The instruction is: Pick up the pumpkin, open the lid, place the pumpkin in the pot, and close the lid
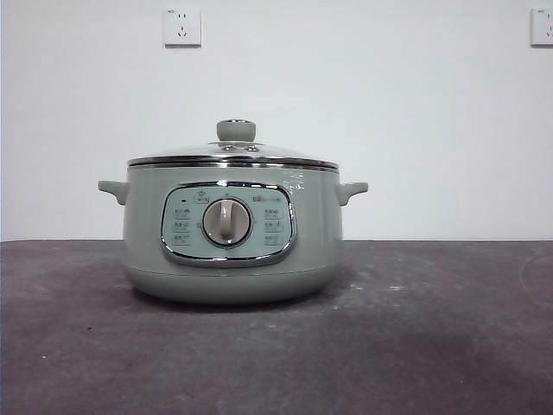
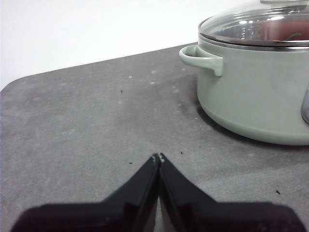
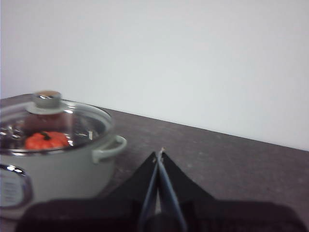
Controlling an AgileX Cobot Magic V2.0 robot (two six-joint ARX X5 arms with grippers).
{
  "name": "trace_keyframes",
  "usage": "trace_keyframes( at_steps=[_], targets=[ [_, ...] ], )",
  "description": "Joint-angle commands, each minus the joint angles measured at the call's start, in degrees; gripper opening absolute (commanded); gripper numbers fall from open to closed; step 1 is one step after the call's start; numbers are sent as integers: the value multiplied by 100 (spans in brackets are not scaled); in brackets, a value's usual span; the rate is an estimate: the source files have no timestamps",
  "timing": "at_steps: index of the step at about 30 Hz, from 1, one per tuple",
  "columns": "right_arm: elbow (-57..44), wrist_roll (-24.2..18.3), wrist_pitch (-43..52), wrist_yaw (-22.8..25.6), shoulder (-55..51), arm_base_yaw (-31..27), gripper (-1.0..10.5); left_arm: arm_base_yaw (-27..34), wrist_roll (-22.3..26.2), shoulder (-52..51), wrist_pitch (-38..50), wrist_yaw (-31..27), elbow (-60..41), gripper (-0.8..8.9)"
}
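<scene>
the pot [image 1: 232, 246] is sitting on the dark tabletop [image 1: 432, 328], towards its far edge, with its dial panel facing the front view. the lid [image 1: 233, 156] is resting closed on the pot's rim, knob up. the pumpkin [image 3: 46, 140] is lying inside the pot, showing orange through the glass in the right wrist view. the left gripper [image 2: 159, 157] is waiting low over the table beside the pot's handle, well apart from it, its jaws pressed together on nothing. the right gripper [image 3: 159, 153] is moving on the pot's other side, jaws likewise closed and empty.
</scene>
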Motion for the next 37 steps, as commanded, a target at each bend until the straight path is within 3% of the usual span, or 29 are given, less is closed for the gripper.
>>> trace_keyframes(
  at_steps=[1,9,19,37],
  targets=[
    [-507,271,262,92,-192,2,-1,20,-35,-15,4,-20,-90,-3],
    [-1285,619,278,87,-542,7,-1,20,-35,-15,4,-20,-90,-3],
    [-1296,629,-713,70,-619,11,-1,20,-35,-15,4,-20,-90,-3],
    [-1294,758,-669,72,-616,7,0,20,-35,-13,4,-20,-90,-3]
  ],
)
